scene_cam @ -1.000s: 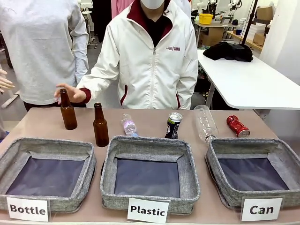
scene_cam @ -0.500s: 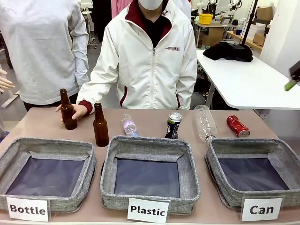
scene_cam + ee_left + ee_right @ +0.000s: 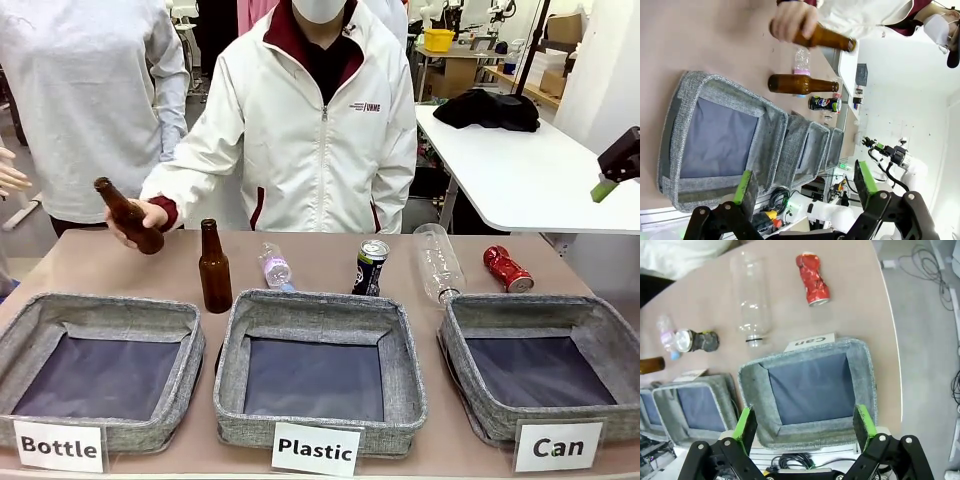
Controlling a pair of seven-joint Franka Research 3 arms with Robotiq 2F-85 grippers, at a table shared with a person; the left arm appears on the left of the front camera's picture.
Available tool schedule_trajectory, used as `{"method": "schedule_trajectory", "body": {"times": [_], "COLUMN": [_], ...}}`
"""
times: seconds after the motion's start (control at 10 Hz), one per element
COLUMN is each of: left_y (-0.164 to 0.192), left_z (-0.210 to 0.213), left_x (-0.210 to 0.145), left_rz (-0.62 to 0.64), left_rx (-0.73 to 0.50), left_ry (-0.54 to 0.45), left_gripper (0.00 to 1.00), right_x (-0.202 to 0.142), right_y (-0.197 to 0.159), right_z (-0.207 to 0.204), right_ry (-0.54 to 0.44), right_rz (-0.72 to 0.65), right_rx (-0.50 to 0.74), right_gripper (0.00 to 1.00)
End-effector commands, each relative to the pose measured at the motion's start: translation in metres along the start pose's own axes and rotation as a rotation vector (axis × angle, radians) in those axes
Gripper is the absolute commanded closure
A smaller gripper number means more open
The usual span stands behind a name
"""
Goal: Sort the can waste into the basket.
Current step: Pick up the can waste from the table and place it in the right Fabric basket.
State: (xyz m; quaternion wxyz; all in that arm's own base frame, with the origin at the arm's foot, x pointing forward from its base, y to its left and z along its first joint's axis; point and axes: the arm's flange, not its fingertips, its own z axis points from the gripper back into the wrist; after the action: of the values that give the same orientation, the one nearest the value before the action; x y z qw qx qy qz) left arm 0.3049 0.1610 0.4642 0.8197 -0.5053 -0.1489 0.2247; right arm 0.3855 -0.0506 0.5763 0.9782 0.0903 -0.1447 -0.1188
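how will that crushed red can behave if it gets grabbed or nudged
The red can looks crumpled, so it is probably light and may give further under a squeeze. It lies on its side, but the dents likely stop it rolling far.

This looks like a robot lab or a workshop. Three grey baskets [image 3: 320, 305] with printed labels [image 3: 316, 448] sit in a row on a brown table [image 3: 320, 250], a long white work table [image 3: 530, 180] stands behind it, and cables [image 3: 932, 267] lie loose on the floor [image 3: 925, 340]. Far back I think there are boxes [image 3: 566, 27] and a yellow bin [image 3: 438, 40].
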Motion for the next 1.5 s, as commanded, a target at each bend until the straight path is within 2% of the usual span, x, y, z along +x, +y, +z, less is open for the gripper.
{"method": "schedule_trajectory", "body": {"times": [0.0, 0.1, 0.3, 0.7, 0.8, 0.9, 1.1, 1.2, 1.4], "left_y": [0.001, 0.001, 0.001, 0.000, 0.000, -0.003, 0.006, 0.011, 0.018], "left_z": [0.002, 0.002, 0.002, 0.000, 0.035, 0.063, 0.078, 0.077, 0.078], "left_x": [-0.001, -0.001, -0.001, 0.000, -0.003, -0.010, -0.014, -0.014, -0.024], "left_rz": [-0.023, -0.023, -0.023, 0.001, -0.017, -0.014, 0.005, 0.022, 0.034], "left_rx": [-0.008, -0.008, -0.008, 0.000, -0.026, -0.069, -0.092, -0.093, -0.113], "left_ry": [0.005, 0.005, 0.005, 0.001, -0.060, -0.081, -0.045, 0.004, 0.053], "left_gripper": [0.00, 0.00, 0.00, 0.00, 0.00, 0.00, 0.00, 0.00, 0.00], "right_x": [-0.010, 0.005, 0.042, 0.121, 0.141, 0.157, 0.176, 0.181, 0.179], "right_y": [0.010, 0.022, 0.036, 0.052, 0.054, 0.055, 0.056, 0.057, 0.058], "right_z": [-0.004, -0.019, -0.056, -0.136, -0.158, -0.177, -0.212, -0.227, -0.259], "right_ry": [-0.046, -0.069, -0.080, -0.007, -0.002, 0.001, 0.050, 0.066, 0.082], "right_rz": [-0.003, 0.039, 0.012, 0.003, -0.022, -0.037, -0.012, -0.001, 0.038], "right_rx": [-0.065, -0.067, -0.088, -0.161, -0.198, -0.244, -0.274, -0.296, -0.307], "right_gripper": [0.00, 0.00, 0.00, 0.00, 0.00, 0.00, 0.00, 0.00, 0.00]}}
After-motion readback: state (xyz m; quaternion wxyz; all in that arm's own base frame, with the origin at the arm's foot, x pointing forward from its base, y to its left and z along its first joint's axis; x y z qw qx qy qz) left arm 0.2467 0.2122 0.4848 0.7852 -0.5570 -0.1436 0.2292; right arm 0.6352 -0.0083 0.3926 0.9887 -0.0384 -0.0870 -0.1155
